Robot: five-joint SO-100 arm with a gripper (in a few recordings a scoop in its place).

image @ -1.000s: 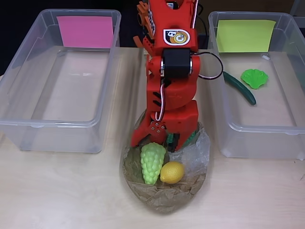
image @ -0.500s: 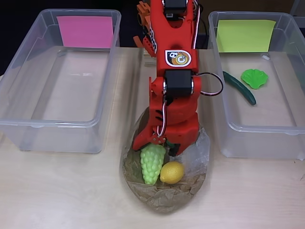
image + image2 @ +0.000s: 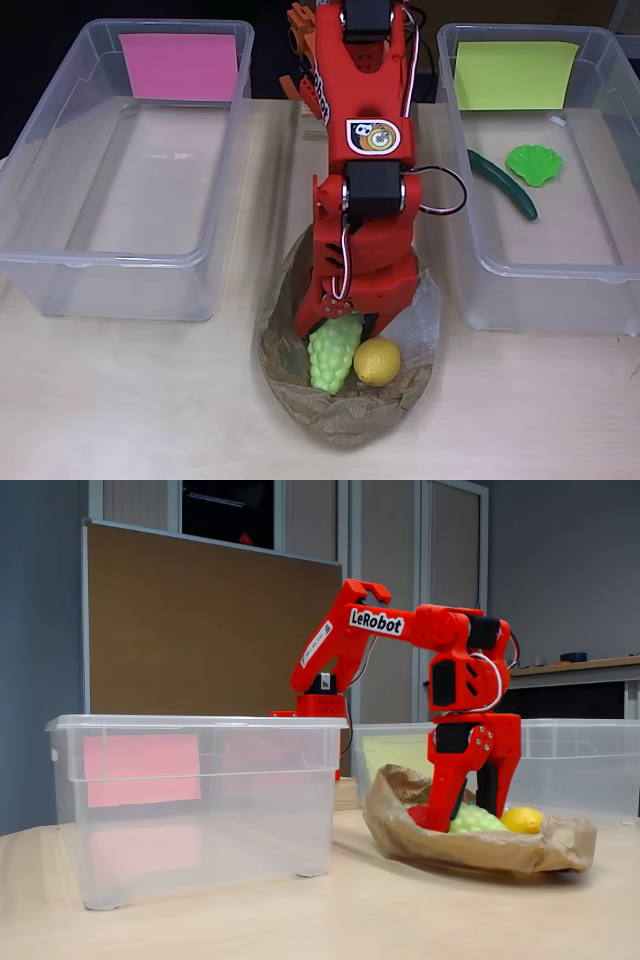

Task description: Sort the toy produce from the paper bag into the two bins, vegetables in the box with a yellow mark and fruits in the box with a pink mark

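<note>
- The paper bag [image 3: 345, 405] lay opened and crumpled near the middle of the counter [image 3: 130, 400], between the two bins, with a yellow toy lemon [image 3: 377, 361] and a green toy grape bunch [image 3: 334, 353] touching side by side inside it.
- The grape bunch looked like light, hollow moulded plastic, stiff and knobbly, so its bumps should give the fingers purchase; its wider upper end seemed the fair place to take it, across the width. The lemon, smooth and round, would likely slip more easily.
- The gripper [image 3: 340, 322] stood nose-down in the bag with its jaws apart, straddling the top of the grape bunch; whether they already pressed on it I could not tell from above.
- The fixed view showed what the overhead one hid: the gripper [image 3: 468, 805] reached low into the bag, its fingers set either side of the grapes [image 3: 474, 820].
- The overhead view alone showed the bin contents: the pink-marked bin [image 3: 125, 165] held nothing, while the yellow-marked bin [image 3: 545, 180] farther right held a dark green cucumber-like piece [image 3: 503, 184] and a pale green leafy piece [image 3: 533, 163].
</note>
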